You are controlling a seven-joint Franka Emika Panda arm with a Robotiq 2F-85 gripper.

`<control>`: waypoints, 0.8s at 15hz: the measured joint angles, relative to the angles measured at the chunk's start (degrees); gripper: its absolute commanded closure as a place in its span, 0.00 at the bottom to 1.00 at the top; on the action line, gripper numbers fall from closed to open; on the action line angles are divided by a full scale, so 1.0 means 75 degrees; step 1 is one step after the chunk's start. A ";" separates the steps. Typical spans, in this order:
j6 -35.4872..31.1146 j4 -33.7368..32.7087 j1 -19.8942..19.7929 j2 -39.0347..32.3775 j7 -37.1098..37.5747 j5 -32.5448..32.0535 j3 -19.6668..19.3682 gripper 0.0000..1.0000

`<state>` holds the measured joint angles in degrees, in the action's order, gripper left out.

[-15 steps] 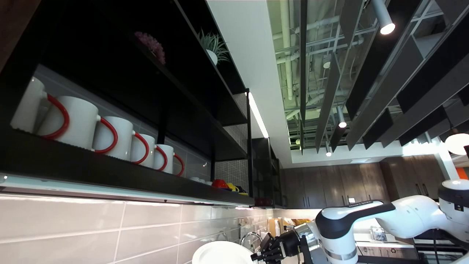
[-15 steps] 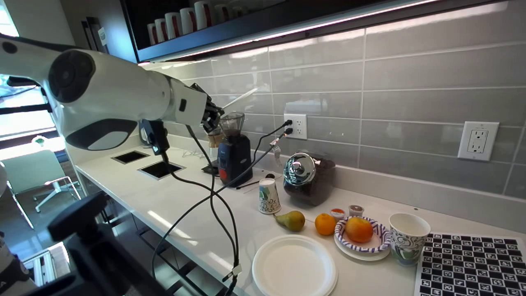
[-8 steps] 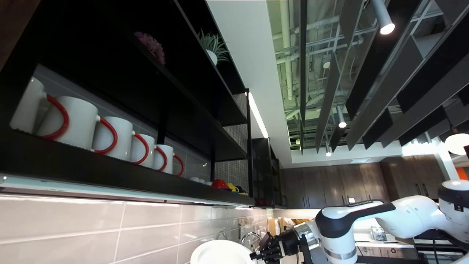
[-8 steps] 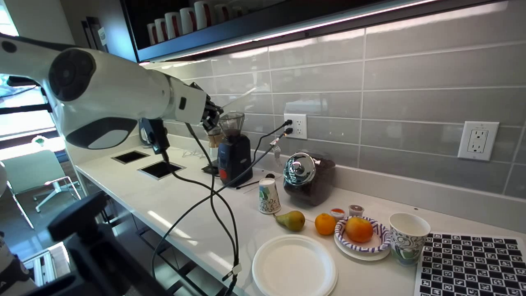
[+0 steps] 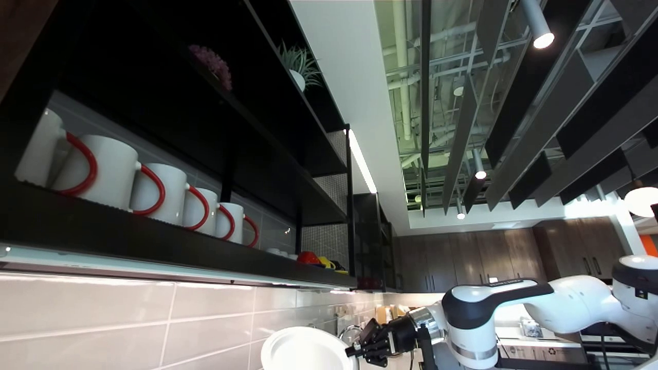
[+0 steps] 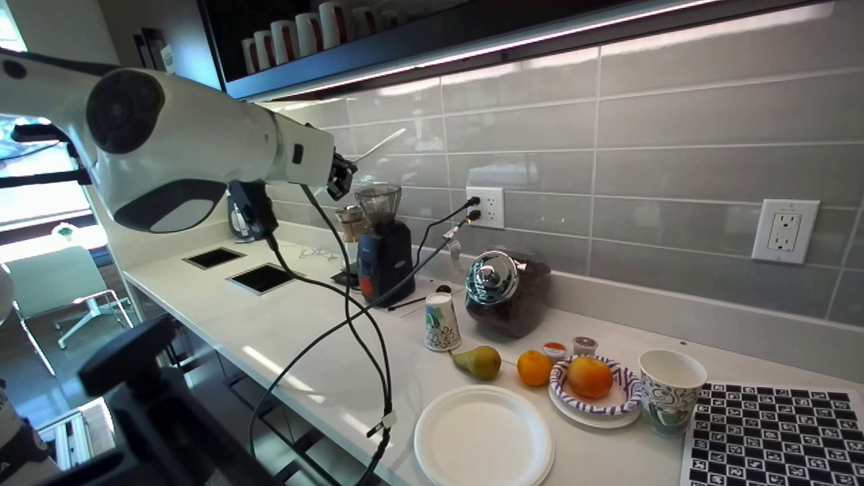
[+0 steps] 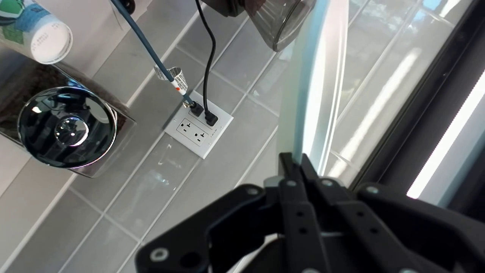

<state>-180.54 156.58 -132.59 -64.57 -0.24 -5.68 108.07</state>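
L to R: 1 pincer (image 7: 298,161) is clenching the rim of 1 white plate (image 5: 306,352), which is hanging tilted in mid-air above the surface (image 6: 209,297). Nr it, 1 coffee grinder (image 6: 383,253) is standing; then 1 upturned cup (image 6: 442,324) w/ 1 pear (image 6: 480,363) lying just beside, & 1 jar (image 6: 523,304) sitting behind. 1 flat plate (image 6: 482,435) is lying in front. Next, 1 orange (image 6: 534,368) is resting nr 2 small pods (image 6: 584,345); 1 patterned bowl (image 6: 629,386) is holding 1 reddish fruit (image 6: 589,376) & sitting on 1 lower plate (image 6: 597,422). 1 upright cup (image 6: 671,395) & 1 checkered board (image 6: 773,432) are finishing the row. 2 wall outlets (image 6: 495,209) are showing behind, the L one taking 2 plugs (image 7: 211,118).

Views: pear, orange, bowl & board are showing only in an exterior view. Wrist view is giving the upturned cup's base (image 7: 52,42), the jar's lid (image 7: 68,125) face-on & the held plate nearly edge-on. Its broad face is showing in an exterior view, along w/ 5 red-handled mugs (image 5: 103,169) standing on a shelf (image 5: 154,239) & 2 plants (image 5: 298,67) sitting higher.
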 measured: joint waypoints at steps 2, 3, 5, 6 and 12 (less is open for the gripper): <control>0.0017 0.0005 0.0005 -0.0014 -0.0005 0.0000 0.0000 0.99; 0.0119 0.0007 0.0011 -0.0043 -0.0063 -0.0008 0.0036 0.99; 0.0462 0.0011 0.0001 -0.0137 -0.0177 -0.0035 0.0261 0.99; 0.0611 0.0012 -0.0016 -0.0179 -0.0195 -0.0038 0.0423 0.99; 0.0980 -0.0008 -0.0020 -0.0254 -0.0195 -0.0039 0.1338 0.99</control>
<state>-173.18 156.52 -132.74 -66.47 -1.70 -5.97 118.10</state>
